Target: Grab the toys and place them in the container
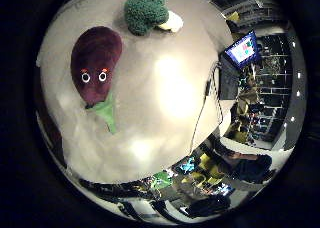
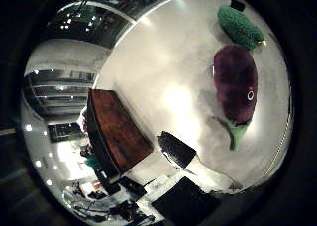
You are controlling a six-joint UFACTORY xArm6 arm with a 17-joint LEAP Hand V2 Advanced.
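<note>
Eggplant toy point(image 1: 95, 65) lies on table point(image 1: 165, 88) beside broccoli toy point(image 1: 144, 13), untouched

No readable text, label or number anywhere; monitor point(image 1: 242, 49) content illegible.

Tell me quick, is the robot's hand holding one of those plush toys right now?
Right hand: no; neither palm view shows it holding a toy. The eggplant toy and the broccoli toy both lie on the table, unheld.
</note>
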